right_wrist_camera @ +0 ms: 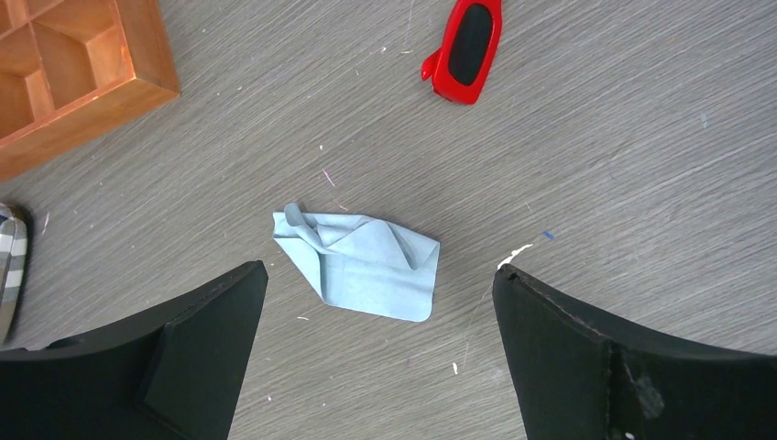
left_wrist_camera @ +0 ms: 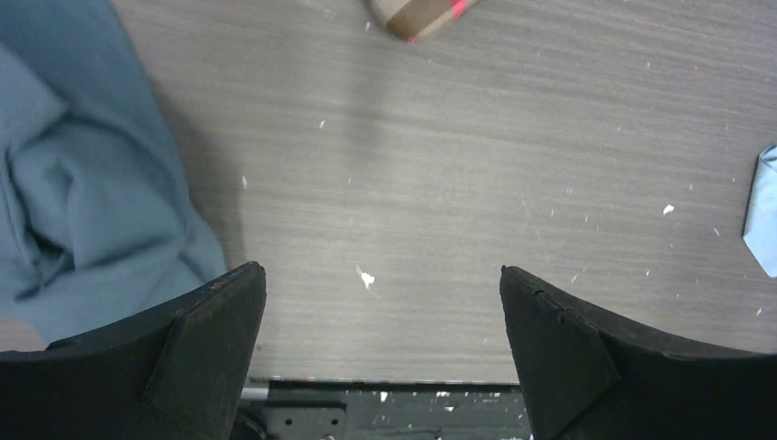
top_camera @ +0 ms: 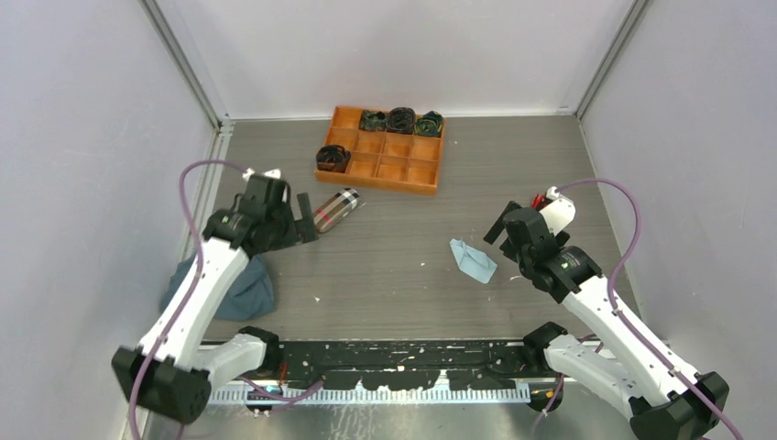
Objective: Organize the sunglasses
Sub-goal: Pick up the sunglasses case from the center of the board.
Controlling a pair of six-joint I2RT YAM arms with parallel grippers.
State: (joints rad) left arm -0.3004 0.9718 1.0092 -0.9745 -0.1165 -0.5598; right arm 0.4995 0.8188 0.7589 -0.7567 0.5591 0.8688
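Observation:
The red sunglasses (right_wrist_camera: 465, 41) lie on the table at the top of the right wrist view, only one lens end showing. In the top view just a red bit (top_camera: 535, 200) shows behind the right arm. The plaid case (top_camera: 336, 209) lies left of centre; its end shows in the left wrist view (left_wrist_camera: 421, 16). The small light blue cloth (top_camera: 473, 259) lies crumpled mid-table, also in the right wrist view (right_wrist_camera: 362, 266). My left gripper (top_camera: 307, 220) is open and empty beside the case (left_wrist_camera: 380, 275). My right gripper (top_camera: 500, 229) is open and empty above the table, just right of the cloth.
An orange compartment tray (top_camera: 431, 179) with several dark rolled items stands at the back; its corner shows in the right wrist view (right_wrist_camera: 82, 82). A large grey-blue cloth (top_camera: 229, 289) lies under the left arm, and in the left wrist view (left_wrist_camera: 82, 174). White walls enclose the table.

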